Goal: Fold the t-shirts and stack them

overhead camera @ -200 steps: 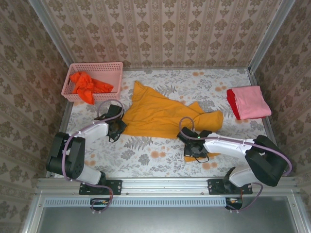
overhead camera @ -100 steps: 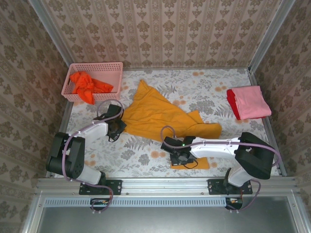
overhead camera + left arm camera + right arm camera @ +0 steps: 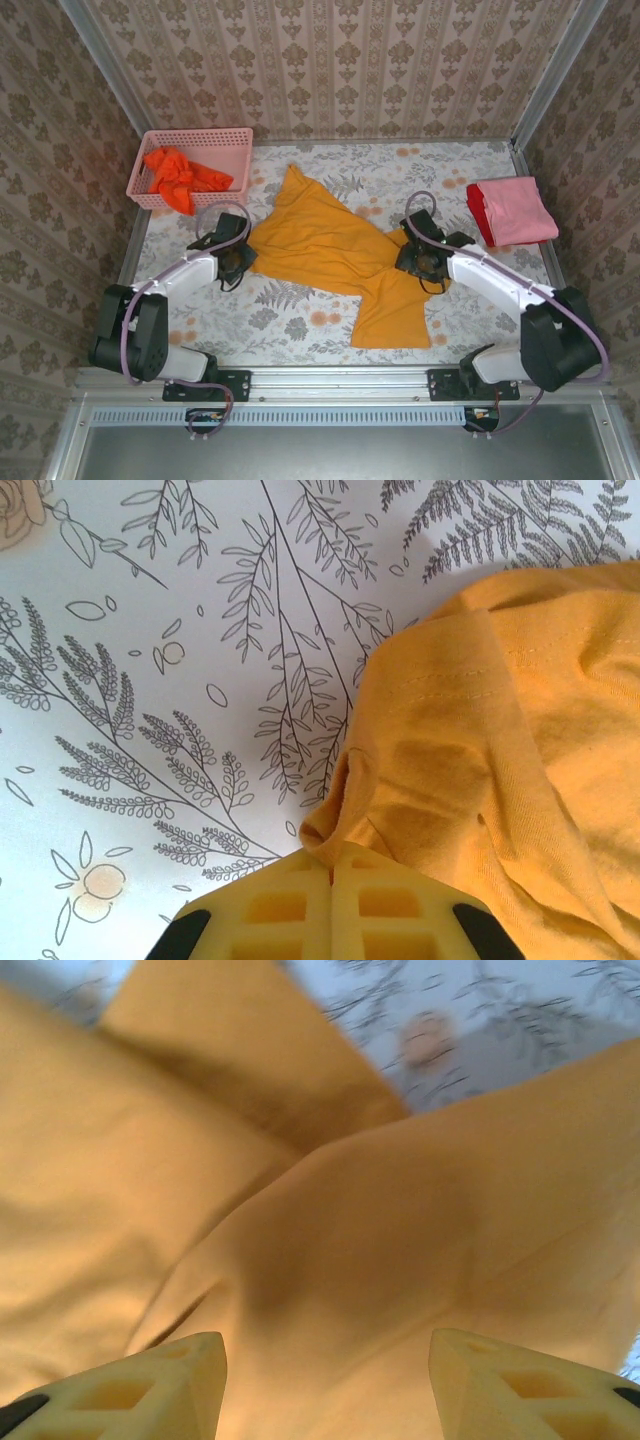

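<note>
Yellow t-shirt [image 3: 325,245]: spread rumpled on table [image 3: 290,315], between both grippers. Left gripper [image 3: 332,875]: clenched on its edge fold. Right gripper [image 3: 325,1360]: jaws parted, released, just above the cloth. Pink t-shirt [image 3: 515,210] on red t-shirt [image 3: 477,213]: folded, far right. Orange t-shirt [image 3: 178,175]: crumpled in basket [image 3: 228,150]

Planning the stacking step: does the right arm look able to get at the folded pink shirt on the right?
Probably yes. The right pincer hangs open over the yellow shirt, holding nothing, and the pink shirt lies close by with bare table between.
</note>
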You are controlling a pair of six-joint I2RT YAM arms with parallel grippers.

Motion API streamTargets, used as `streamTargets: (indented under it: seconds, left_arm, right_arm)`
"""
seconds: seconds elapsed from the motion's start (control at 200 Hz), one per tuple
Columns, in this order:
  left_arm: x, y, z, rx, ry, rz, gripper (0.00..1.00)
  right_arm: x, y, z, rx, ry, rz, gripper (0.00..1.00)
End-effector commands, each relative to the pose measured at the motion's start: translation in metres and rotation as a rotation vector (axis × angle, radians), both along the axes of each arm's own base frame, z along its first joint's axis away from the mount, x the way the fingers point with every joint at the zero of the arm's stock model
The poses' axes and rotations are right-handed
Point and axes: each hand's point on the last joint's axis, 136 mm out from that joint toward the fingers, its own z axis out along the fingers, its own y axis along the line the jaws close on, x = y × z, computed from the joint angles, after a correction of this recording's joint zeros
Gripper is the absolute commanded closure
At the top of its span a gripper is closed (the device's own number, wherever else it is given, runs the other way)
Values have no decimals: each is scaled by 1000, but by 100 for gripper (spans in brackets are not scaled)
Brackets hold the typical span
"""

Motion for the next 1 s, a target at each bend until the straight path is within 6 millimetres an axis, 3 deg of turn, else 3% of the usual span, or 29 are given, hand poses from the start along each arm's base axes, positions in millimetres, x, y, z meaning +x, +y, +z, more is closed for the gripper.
streamTargets:
  seconds: [0.0,0.12,0.225,0.395,0.515,0.64,0.76,0.83,0.915,0.995]
  left_arm:
    - [0,5,2,17,-11,-1,100]
    - [-1,5,-2,11,-2,7,100]
    - [-4,5,-4,9,4,5,100]
    - [-5,8,-6,4,3,14,100]
    - [-3,7,-7,-7,-1,20,100]
    - [-1,7,-6,-11,-12,23,100]
    - [-1,8,-8,-19,-12,26,100]
    - [-3,8,-9,-21,-8,29,100]
    - [-7,11,-9,-23,-14,45,100]
    - [-12,15,-9,-22,-20,63,100]
  right_arm:
    - [12,-3,-14,7,48,11,48]
    - [39,-4,-21,-16,32,25,72]
    - [63,-3,-17,-28,16,42,100]
    - [110,7,12,-50,-82,105,100]
    - [132,13,24,-51,-109,113,100]
    - [147,20,27,-41,-139,143,93]
    - [150,18,36,-48,-160,177,52]
    - [142,8,48,-62,-202,169,39]
    - [123,-15,53,-71,-232,104,36]
    - [99,-42,44,-62,-223,7,37]
